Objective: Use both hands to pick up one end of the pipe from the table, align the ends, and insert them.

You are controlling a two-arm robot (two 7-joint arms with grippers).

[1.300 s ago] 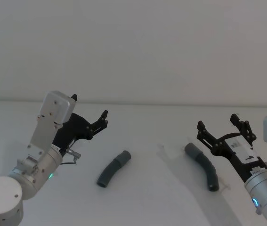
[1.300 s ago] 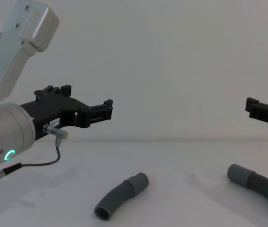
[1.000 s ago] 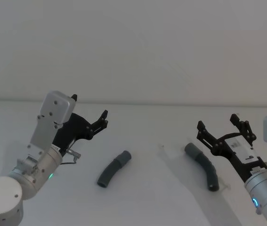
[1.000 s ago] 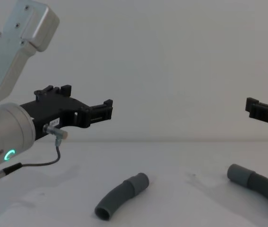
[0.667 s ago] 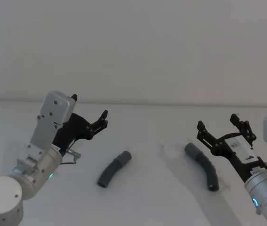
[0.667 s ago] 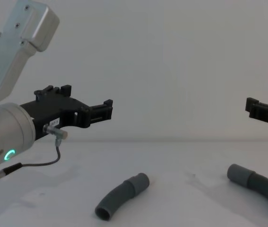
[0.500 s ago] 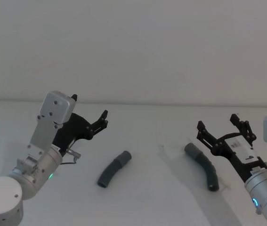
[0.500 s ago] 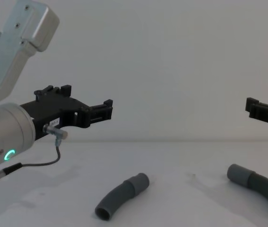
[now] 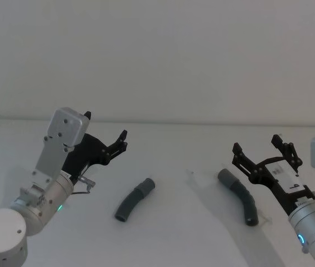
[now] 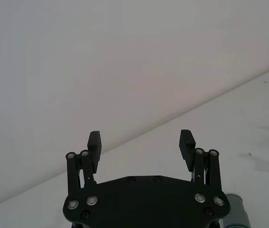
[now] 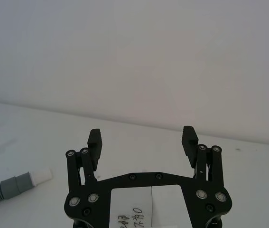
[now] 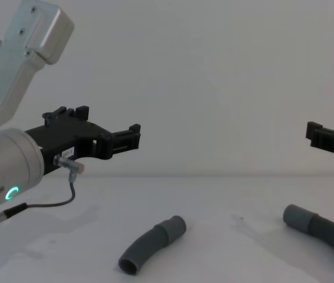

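Two grippers are being held wide open, with nothing being gripped by either. In the head view the left gripper (image 9: 106,125) is being held above the table (image 9: 179,239) at about nine o'clock, and the right gripper (image 9: 256,143) at about three o'clock. One dark-grey pipe piece (image 9: 133,199) is lying on the table at about five o'clock from the left gripper, its smooth cuff (image 9: 148,183) pointing toward one o'clock. The other pipe piece (image 9: 241,200) is lying at about six o'clock from the right gripper, its whitish tip (image 11: 41,175) being seen in the right wrist view. Both pieces are lying well apart. Behind the left gripper, a silver wrist (image 12: 7,168) is glowing with a green ring light (image 12: 12,193).
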